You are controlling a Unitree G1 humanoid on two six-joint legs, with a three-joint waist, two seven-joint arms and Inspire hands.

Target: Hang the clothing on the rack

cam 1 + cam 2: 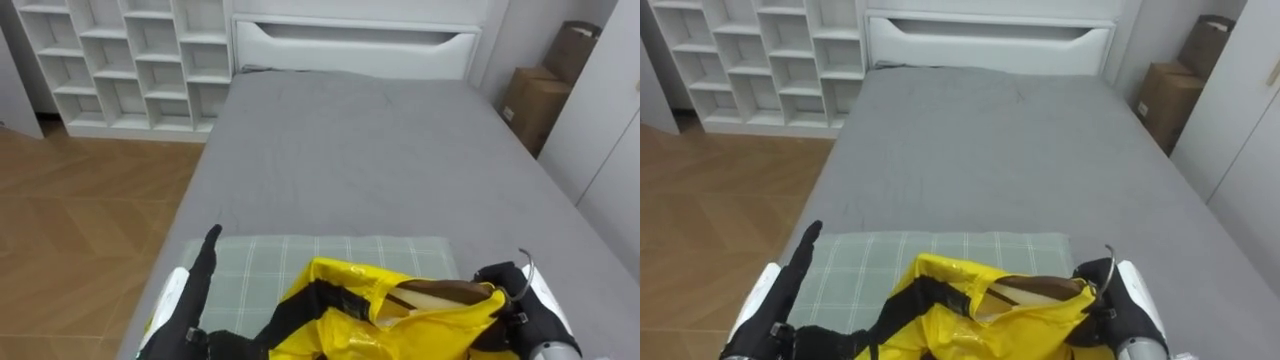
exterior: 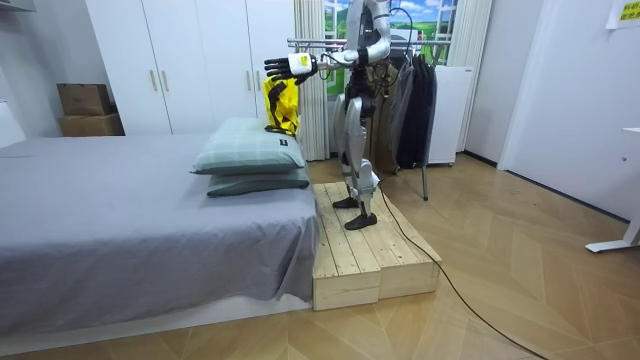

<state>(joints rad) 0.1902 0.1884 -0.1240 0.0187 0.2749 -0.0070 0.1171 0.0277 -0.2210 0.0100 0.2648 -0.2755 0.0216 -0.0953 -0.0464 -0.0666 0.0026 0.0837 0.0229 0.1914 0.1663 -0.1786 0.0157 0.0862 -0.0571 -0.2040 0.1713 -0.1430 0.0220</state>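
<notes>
The right hand (image 1: 520, 305) grips the wooden hanger (image 1: 440, 293). The yellow jacket (image 1: 400, 325) on it hangs between both hands. The left hand (image 1: 195, 285) has straight fingers, over the checked pillow (image 1: 260, 262).

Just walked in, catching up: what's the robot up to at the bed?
The robot stands on a wooden pallet platform at the pillow end of the grey bed, holding a yellow jacket above a green checked pillow. A wooden hanger sits in the jacket's neck; the right hand is curled round the hanger, the left hand lies beside the jacket with straight fingers. A rack of dark clothes stands behind it.
</notes>
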